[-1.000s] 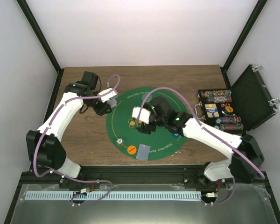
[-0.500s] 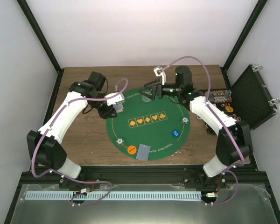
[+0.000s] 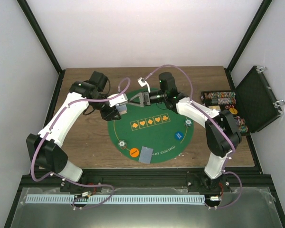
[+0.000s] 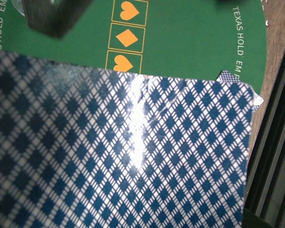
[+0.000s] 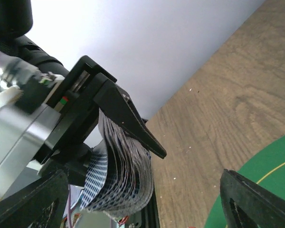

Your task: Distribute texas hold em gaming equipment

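Blue-checked deck (image 4: 123,156) is clamped in my left gripper (image 3: 119,110), whose jaws are drawn in tight on the stack, over the far left rim of the green mat (image 3: 154,137). My right gripper (image 3: 134,99) is spread wide with nothing in it, pointing at the deck just to its left; I can't tell if they touch. One card (image 3: 146,155) lies flat well nearer me than both grippers, with an orange disc (image 3: 133,152) just beside it
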